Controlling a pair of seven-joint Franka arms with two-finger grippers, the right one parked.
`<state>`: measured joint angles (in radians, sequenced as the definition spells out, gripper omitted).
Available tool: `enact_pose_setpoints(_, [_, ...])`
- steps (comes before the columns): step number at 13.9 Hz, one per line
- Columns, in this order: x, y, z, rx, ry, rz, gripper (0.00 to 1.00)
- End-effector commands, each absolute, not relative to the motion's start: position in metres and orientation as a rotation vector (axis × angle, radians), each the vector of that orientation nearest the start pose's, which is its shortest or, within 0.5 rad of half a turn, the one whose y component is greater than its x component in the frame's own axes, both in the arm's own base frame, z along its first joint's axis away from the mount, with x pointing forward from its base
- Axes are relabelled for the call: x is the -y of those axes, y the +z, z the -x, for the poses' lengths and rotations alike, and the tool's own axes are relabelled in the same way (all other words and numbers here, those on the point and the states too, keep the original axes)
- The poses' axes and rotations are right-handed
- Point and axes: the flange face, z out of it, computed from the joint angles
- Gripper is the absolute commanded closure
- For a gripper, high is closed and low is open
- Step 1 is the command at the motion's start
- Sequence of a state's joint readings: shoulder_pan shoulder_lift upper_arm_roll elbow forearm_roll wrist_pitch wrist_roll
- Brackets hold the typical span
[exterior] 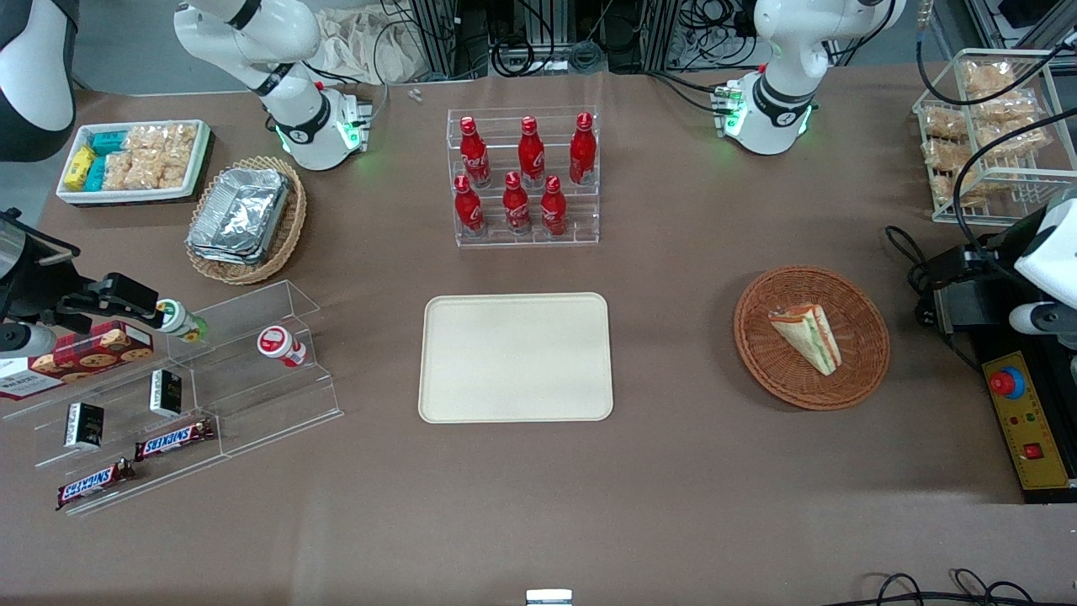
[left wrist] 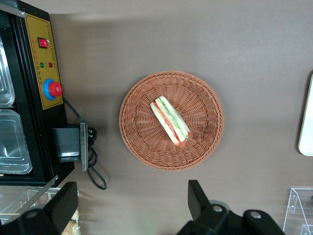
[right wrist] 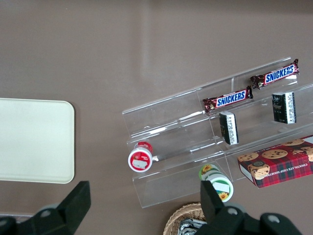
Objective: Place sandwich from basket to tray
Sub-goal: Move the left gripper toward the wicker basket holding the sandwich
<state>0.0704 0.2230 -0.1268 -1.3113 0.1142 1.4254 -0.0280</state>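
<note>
The sandwich [exterior: 808,335], a white wedge with green and orange-red layers, lies in the round reddish-brown wicker basket [exterior: 757,353] toward the working arm's end of the table. The cream-beige tray [exterior: 516,358] lies flat at the table's middle, with nothing on it. In the left wrist view my left gripper [left wrist: 131,205] is open and empty, its fingers [left wrist: 195,196] spread wide. It hangs high above the bare table just beside the basket [left wrist: 142,142], with the sandwich [left wrist: 170,121] in full view. An edge of the tray [left wrist: 307,122] shows too. In the front view only part of this arm [exterior: 1047,252] shows.
A black-and-yellow control box [exterior: 1022,417] with a red button and a black adapter [exterior: 963,295] with cables sit beside the basket. A wire rack of snacks [exterior: 984,135] stands farther back. A clear rack of red bottles [exterior: 526,177] stands farther from the camera than the tray.
</note>
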Motion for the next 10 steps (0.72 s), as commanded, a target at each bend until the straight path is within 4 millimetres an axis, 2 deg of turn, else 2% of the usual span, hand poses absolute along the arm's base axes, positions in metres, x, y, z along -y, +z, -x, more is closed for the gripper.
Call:
enact_pose_setpoints(1, [0.015, 0.609, -0.612, 0.009, 0.122, 3.054, 0.00])
enact_pose_setpoints(4, [0.013, 0.606, -0.612, 0.020, 0.130, 3.048, 0.00])
enact_pose_setpoints(6, [0.015, 0.582, -0.611, 0.013, 0.208, 3.034, 0.00])
enact_pose_setpoints(8, [0.015, 0.573, -0.605, 0.024, 0.229, 3.044, 0.00])
enact_pose_setpoints(10, [0.015, 0.553, -0.589, 0.035, 0.214, 3.041, 0.00])
